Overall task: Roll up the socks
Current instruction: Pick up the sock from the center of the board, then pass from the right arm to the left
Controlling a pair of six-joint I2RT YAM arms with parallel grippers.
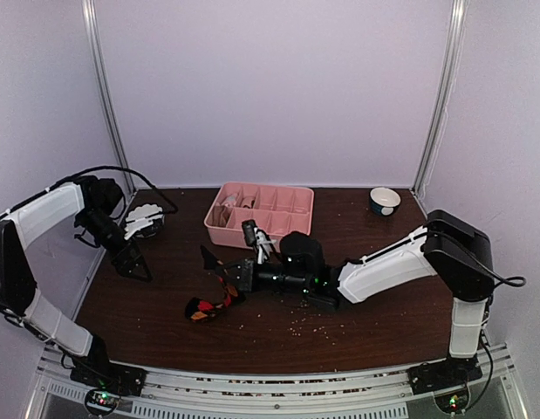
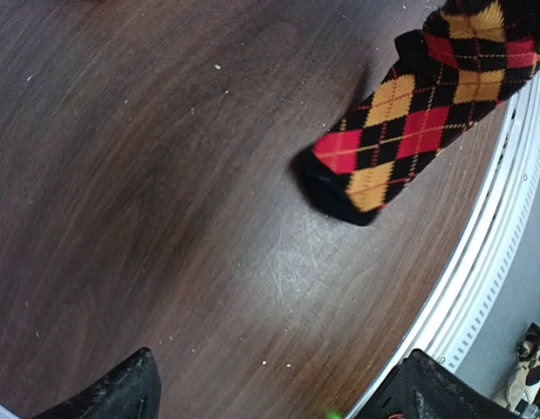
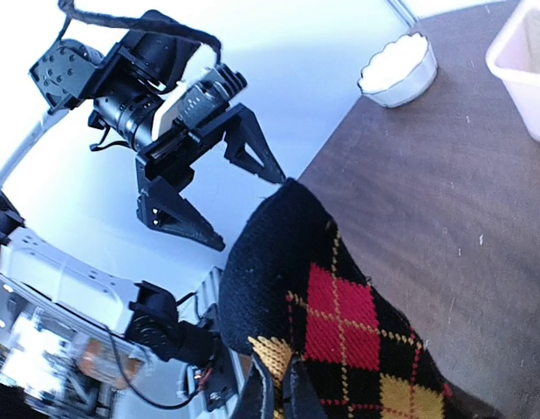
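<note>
From above, my right arm reaches low across the counter from its base at the near right. The forearm is almost level and the wrist points left. My right tool is clenched on the black, red and orange diamond-patterned sock, left of the counter's middle and in front of the pink tray. The sock's long axis runs on a diagonal: one black end pokes toward the far left, and the patterned length trails to the near left. My left arm is folded at the left edge with the wrist dropping down. My left tool hangs released, fingers spread, apart from the sock. A white bowl sits just behind it.

Through my left wrist camera, my fingers stand wide at the bottom corners with bare wood between them. The sock comes in from the top right and slants toward the lower left, ending in a black edge near the middle of the view. I cannot tell whether that end touches the wood.

Through my right wrist camera, my right tool pinches the sock at the bottom of the view. The sock's black end rises past my fingers toward my left tool, which stands open beyond it without touching.
</note>
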